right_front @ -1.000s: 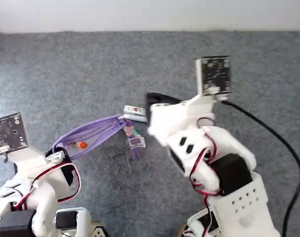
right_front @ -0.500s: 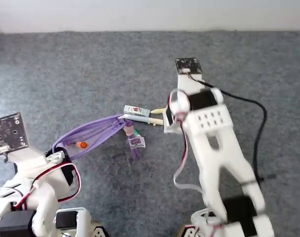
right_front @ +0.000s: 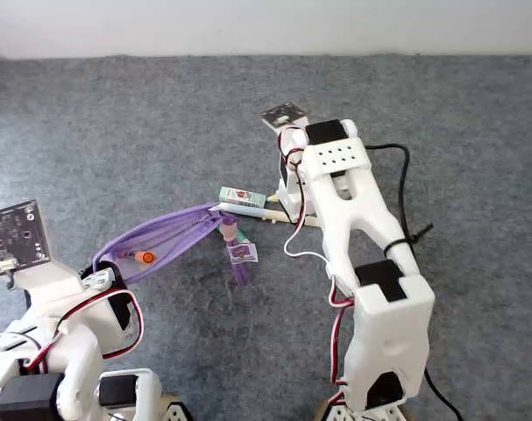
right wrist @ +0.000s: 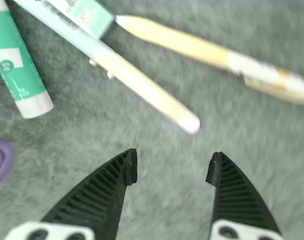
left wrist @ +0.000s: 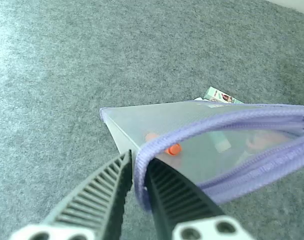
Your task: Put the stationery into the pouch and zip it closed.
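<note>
A translucent purple pouch (right_front: 160,237) lies open at table centre-left, with an orange-tipped item (right_front: 143,257) inside. My left gripper (left wrist: 136,172) is shut on the pouch's zip edge (left wrist: 141,160) at its near corner. Loose stationery lies by the pouch mouth: a small green-and-white box (right_front: 240,197), a pale pen (right_front: 267,213) and a purple marker (right_front: 238,256). My right gripper (right wrist: 173,162) hangs open just above the table. Close in front of its fingertips are a cream pen (right wrist: 146,87), a second cream pen (right wrist: 202,47) and a green tube (right wrist: 16,65).
The grey carpet-like table top (right_front: 117,123) stretches bare to the back and both sides. A black cable (right_front: 404,189) trails beside the right arm. A pale wall edge (right_front: 266,26) runs along the far side.
The right arm has lowered, bringing its gripper down over the pens beside the pouch mouth. The left arm and the pouch have kept still.
</note>
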`<state>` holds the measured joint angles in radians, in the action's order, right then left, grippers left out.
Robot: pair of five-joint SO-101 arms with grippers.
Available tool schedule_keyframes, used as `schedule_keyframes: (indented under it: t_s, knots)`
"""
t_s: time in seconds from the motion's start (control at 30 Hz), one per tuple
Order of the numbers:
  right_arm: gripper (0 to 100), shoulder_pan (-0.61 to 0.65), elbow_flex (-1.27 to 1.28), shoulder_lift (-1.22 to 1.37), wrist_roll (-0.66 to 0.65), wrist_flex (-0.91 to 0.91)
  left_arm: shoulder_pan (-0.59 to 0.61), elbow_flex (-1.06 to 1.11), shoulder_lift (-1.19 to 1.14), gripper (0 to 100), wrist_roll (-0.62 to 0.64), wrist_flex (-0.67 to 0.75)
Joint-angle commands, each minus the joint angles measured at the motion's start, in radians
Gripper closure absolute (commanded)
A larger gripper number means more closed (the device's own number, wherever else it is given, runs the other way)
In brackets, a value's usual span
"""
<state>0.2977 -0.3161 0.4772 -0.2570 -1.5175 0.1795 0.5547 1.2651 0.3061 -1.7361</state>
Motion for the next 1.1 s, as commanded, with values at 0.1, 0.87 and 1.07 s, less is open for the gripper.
schedule_keyframes:
  t_s: [0.1, 0.87, 1.07]
  knots:
    - [77.9, 0.018, -0.092, 0.096, -0.114, 0.127, 0.003, -0.001, -0.008, 99, 0.018, -0.014]
    - [99.0, -0.051, -0.106, 0.154, -0.141, -0.087, 0.003, -0.002, -0.008, 99, 0.018, -0.012]
    - [99.0, -0.124, -0.106, 0.050, -0.141, -0.242, 0.003, -0.002, -0.008, 99, 0.018, -0.009]
